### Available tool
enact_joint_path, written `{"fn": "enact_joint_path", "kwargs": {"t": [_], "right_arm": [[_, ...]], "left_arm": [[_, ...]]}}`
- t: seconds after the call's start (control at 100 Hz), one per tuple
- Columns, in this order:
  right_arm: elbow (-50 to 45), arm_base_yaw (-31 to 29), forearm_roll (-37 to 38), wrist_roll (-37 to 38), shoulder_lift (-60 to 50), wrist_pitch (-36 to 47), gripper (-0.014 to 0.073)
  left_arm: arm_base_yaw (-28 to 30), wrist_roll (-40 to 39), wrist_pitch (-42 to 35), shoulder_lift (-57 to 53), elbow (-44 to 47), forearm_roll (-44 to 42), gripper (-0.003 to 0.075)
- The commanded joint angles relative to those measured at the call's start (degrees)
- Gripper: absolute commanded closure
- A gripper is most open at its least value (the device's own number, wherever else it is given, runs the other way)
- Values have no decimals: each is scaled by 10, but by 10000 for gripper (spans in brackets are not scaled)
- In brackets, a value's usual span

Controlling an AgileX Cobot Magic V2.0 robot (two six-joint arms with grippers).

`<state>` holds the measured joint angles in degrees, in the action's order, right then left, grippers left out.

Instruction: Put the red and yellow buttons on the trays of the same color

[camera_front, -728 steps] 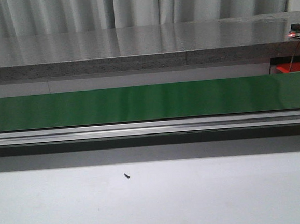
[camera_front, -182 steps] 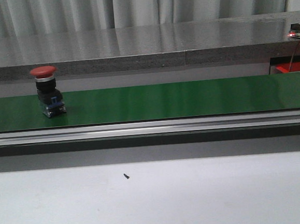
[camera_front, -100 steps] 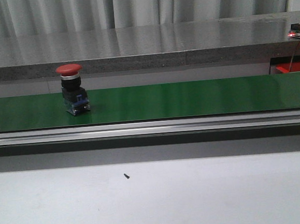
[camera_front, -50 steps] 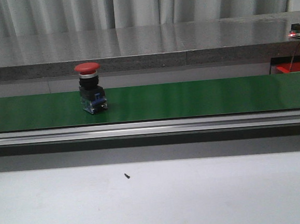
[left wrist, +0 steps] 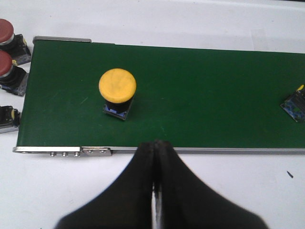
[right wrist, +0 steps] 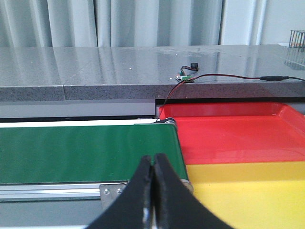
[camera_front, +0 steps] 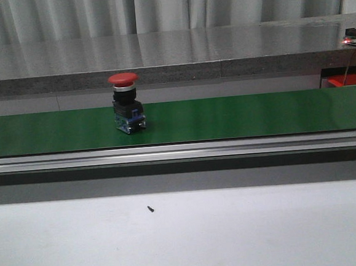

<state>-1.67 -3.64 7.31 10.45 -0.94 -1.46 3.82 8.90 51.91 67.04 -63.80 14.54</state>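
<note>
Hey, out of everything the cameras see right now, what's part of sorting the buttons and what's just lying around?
Part of the job:
red button on the green belt
yellow button on the belt
spare red buttons beside the belt's end
red tray
yellow tray

Just lying about:
small black screw on the white table
wired circuit board on the grey counter

Red-capped button (camera_front: 127, 104) (black body) on green belt (camera_front: 238, 116); yellow-capped button (left wrist: 117, 92); 2 trays: red (right wrist: 228, 139), yellow (right wrist: 248, 191).
</note>
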Motion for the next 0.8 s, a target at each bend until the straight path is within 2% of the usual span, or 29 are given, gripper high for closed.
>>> {"fn": "enact_joint_path", "kwargs": {"t": [0.0,0.24,0.39,0.59,0.66,0.79], "right_arm": [[10,-2,7,-4,-7,44,700],[18,0,0,-1,-7,49,700],[86,3,-6,2,19,-48,698],[218,3,-5,2,127,-129,699],[235,3,-5,2,157,-113,700],[236,4,6,2,199,-13,700]], "left_arm": [[-6,-1,-37,-50,11,18,740],[-6,-1,-81,-167,108,26,740],[-6,-1,-108,-230,159,26,740],[-6,-1,-136,-267,181,26,740],[-6,-1,-136,-266,181,26,740],[-6,-1,-136,-266,181,26,740]]}}
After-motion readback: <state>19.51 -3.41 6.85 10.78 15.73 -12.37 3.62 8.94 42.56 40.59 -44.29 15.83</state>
